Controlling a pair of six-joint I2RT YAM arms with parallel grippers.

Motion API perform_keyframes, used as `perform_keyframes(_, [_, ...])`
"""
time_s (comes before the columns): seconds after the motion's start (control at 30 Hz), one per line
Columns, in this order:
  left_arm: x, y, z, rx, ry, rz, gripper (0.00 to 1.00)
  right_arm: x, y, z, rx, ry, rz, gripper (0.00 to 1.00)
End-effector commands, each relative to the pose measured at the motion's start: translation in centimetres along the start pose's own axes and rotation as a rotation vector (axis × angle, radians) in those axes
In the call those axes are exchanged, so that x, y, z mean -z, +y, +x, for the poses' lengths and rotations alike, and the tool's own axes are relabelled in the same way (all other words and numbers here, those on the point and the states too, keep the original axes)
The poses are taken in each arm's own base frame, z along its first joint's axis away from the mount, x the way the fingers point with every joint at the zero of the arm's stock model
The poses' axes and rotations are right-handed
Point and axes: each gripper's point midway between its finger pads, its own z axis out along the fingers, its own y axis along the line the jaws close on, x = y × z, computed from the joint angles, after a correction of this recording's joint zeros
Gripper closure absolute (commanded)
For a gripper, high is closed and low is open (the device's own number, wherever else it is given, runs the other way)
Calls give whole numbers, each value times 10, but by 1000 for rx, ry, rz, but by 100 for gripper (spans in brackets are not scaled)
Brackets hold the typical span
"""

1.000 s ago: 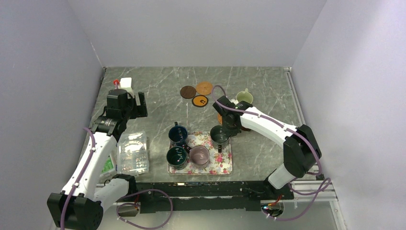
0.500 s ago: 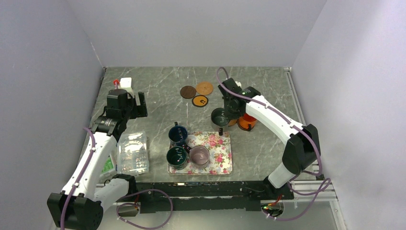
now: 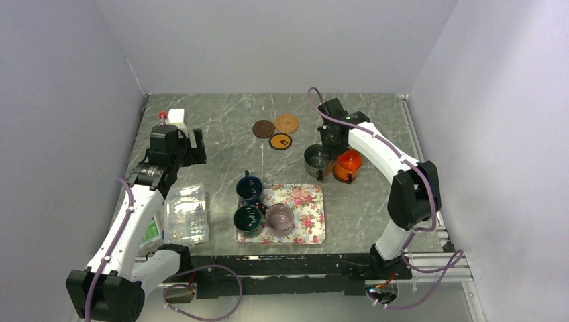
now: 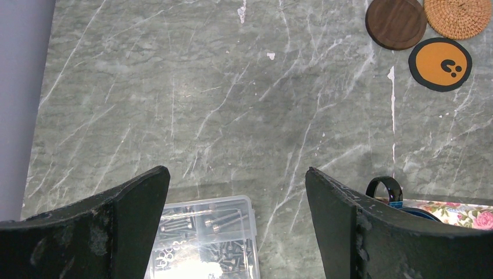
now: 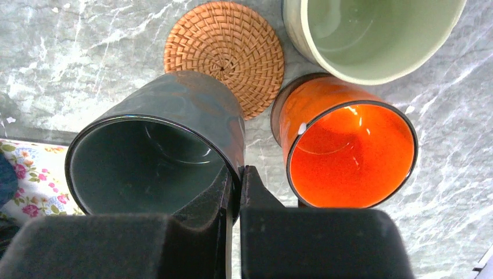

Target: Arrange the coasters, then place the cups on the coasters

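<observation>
A: Dark green cup, where is it?
B: Pinched by its wall in the right gripper, just beside the orange cup and overlapping the woven coaster.
A: Next?
B: Probably centre it over that coaster, lower it and let go. Left gripper hovers, jaws wide, holding nothing.

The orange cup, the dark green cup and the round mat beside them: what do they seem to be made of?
The orange cup is likely glazed ceramic: it is glossy, with bright highlights inside. The dark green cup is probably the same, as its shiny wall shows rippled reflections. The round mat looks like woven rattan or a similar fibre: it is matte, with a visible spiral weave.
</observation>
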Motion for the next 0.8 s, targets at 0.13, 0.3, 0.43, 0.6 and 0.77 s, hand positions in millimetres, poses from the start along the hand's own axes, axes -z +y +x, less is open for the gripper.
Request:
perform_keyframes(0.13, [2,0,-6,-4,-16,-3,6,7,0,-47,16,-136,-48,100])
perform_keyframes(0.3, [1,-1,-6,-4,-15,-1,6,0,-4,-50,14,-136,-33,100])
perform_keyframes(0.43, [1,0,-6,-4,-13,-2,6,-4,-5,-51,-2,-141,-32,100])
perform_keyframes(0.6, [1,-1,-6,-5,-14,0,6,-12,-9,-49,-22,-130,-18,100])
perform_keyframes(0.77, [2,-1,-6,-5,-16,2,6,-17,-11,-46,-26,-121,-9,100])
